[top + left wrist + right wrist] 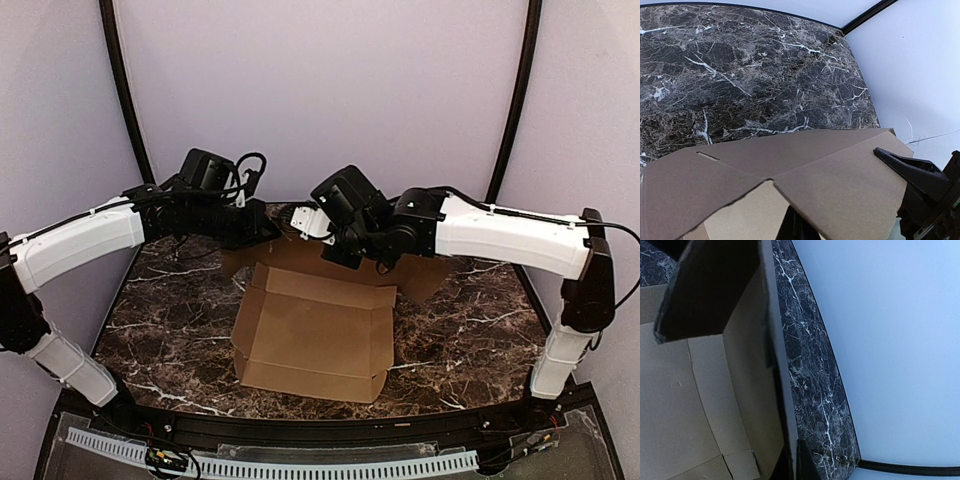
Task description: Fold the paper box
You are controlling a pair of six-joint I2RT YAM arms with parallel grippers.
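Note:
The paper box (315, 335) is brown corrugated cardboard, partly folded, with its base flat mid-table and its back panel raised. My right gripper (300, 225) is at the back panel's top. In the right wrist view it (796, 465) pinches an upright cardboard wall (747, 390) edge-on, with one finger (807, 465) on the outer side. My left gripper (262, 232) is at the back-left corner. In the left wrist view a cardboard flap (840, 185) covers its fingers (795, 230), so their gap is hidden. A black pointed part (910, 170) rests on that flap at the right.
The box lies on a dark marble table (460, 340) enclosed by pale walls and black corner poles (515, 100). The table's far edge runs close behind the box (810, 370). A perforated white strip (300, 465) lies along the near edge.

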